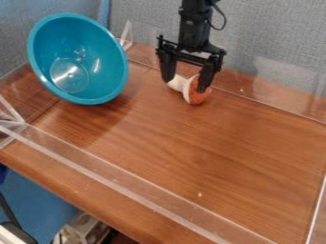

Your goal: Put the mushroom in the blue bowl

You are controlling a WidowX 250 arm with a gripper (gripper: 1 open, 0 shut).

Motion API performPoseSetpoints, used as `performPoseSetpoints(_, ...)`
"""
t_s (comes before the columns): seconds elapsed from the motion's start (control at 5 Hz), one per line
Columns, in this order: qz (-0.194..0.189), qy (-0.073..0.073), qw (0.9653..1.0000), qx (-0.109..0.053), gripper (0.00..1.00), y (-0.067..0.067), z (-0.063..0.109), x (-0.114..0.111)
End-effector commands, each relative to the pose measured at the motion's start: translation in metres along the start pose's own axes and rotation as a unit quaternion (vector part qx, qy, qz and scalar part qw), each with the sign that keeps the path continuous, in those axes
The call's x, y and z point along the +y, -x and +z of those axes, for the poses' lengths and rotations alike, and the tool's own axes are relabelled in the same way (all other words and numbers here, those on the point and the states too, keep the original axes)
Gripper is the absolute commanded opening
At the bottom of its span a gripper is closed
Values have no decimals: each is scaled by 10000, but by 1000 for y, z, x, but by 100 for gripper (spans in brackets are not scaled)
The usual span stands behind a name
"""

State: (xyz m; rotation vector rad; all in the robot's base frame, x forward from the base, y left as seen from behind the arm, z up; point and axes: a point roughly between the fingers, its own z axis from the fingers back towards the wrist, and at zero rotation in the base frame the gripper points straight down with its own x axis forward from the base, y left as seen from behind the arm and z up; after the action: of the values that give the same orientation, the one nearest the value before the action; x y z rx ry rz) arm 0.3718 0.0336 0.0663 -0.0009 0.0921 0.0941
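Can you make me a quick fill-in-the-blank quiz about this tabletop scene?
1. The claw hangs over the mushroom with its jaws ____.
2. The blue bowl is tipped on its ____.
3. The mushroom lies on the ____ table.
4. In the picture, the bowl is to the ____ of the mushroom.

Missing words: open; side; wooden; left
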Motion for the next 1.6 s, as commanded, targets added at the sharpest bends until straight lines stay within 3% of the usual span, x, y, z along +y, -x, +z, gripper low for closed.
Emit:
performPoseSetpoints(0.0,482,-19,9983,-333,100,-11,20,13)
performPoseSetpoints(0.4,828,-55,9959,-355,100,-26,5,11)
performPoseSetpoints(0.8,1085,-91,9933,-400,100,-27,-13,13)
performPoseSetpoints(1.0,1241,-117,9913,-418,0,-25,-19,14)
performPoseSetpoints(1.2,1349,-164,9897,-455,0,-14,-14,16)
performPoseSetpoints(1.4,1478,-220,9875,-492,100,-4,-10,20)
